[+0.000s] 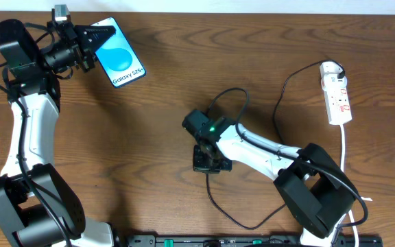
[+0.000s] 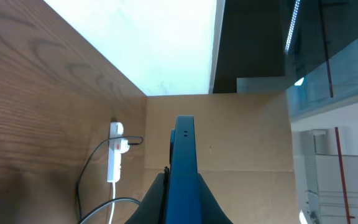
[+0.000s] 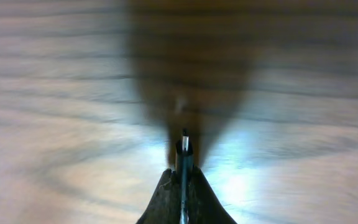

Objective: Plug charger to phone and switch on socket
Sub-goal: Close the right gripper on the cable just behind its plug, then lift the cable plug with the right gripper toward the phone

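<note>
The phone [image 1: 121, 62] with its blue "Galaxy S25+" screen is at the far left, held by my left gripper [image 1: 91, 44], which is shut on its upper end. In the left wrist view the phone [image 2: 184, 162] stands edge-on between the fingers. My right gripper [image 1: 204, 163] is at the table's middle, shut on the charger's small plug tip [image 3: 183, 149], pointing down at the wood. The black charger cable [image 1: 280, 96] runs to its white plug in the white socket strip [image 1: 337, 96] at the far right, also seen in the left wrist view [image 2: 114, 158].
The socket's thick white cord [image 1: 347, 165] runs down the right side toward the front edge. A loop of black cable [image 1: 228, 209] lies in front of my right arm. A dark rail [image 1: 252, 240] runs along the front edge.
</note>
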### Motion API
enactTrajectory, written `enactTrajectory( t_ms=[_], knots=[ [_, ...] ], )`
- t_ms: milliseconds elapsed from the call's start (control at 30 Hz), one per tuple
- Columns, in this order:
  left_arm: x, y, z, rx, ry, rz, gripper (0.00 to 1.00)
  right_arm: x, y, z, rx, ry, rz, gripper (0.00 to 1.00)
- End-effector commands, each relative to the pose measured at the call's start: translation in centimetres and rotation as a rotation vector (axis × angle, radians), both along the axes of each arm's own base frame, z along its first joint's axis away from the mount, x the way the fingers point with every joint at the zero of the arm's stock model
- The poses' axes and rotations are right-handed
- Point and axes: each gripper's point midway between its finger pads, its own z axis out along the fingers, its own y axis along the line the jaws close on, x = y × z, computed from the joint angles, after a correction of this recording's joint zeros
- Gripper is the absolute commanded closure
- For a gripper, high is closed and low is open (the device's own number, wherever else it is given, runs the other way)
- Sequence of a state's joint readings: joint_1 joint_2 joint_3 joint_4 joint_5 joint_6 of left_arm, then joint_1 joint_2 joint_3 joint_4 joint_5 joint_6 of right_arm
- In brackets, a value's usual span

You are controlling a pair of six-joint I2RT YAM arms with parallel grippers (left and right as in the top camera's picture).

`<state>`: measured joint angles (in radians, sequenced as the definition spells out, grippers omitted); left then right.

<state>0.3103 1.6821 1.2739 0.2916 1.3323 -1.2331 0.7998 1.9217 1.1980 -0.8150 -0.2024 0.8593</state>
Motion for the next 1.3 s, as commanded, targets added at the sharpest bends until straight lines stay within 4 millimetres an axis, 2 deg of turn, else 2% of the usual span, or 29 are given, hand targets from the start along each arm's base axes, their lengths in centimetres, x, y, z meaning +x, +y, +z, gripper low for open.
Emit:
enactTrajectory(
  t_ms=[0,200,267,400,600,833,1067,1267],
  knots=[
    [-0.3,-0.1,1.6,0.014,-0.046,-0.008,0.94,0.1,3.4,2.0,0.208,0.044,0.154,0.99],
    [-0.1,0.0,1.6,0.016,-0.046,0.003,0.93,-0.4,7.7,6.3,0.555,0.086,0.334,0.99],
    [0.0,0.1,1.6,0.017,-0.046,0.010,0.92,-0.6,9.7,8.8,0.758,0.085,0.419,0.99],
    [0.2,1.2,2.2,0.028,-0.084,0.039,0.93,-0.2,11.1,11.0,0.935,0.017,0.528,0.99],
    [0.2,2.8,2.6,0.014,-0.082,0.073,0.93,0.1,12.5,14.8,1.170,-0.023,0.614,0.99],
    [0.1,4.5,3.3,0.020,-0.113,0.106,0.93,1.1,13.2,17.3,1.292,-0.090,0.667,0.99],
    [-0.5,4.2,3.8,0.032,-0.152,0.064,0.93,1.1,13.6,19.8,1.416,-0.164,0.771,0.99],
    [-1.3,3.6,4.4,0.053,-0.208,0.011,0.93,2.3,14.1,21.4,1.451,-0.238,0.784,0.99]
  ],
)
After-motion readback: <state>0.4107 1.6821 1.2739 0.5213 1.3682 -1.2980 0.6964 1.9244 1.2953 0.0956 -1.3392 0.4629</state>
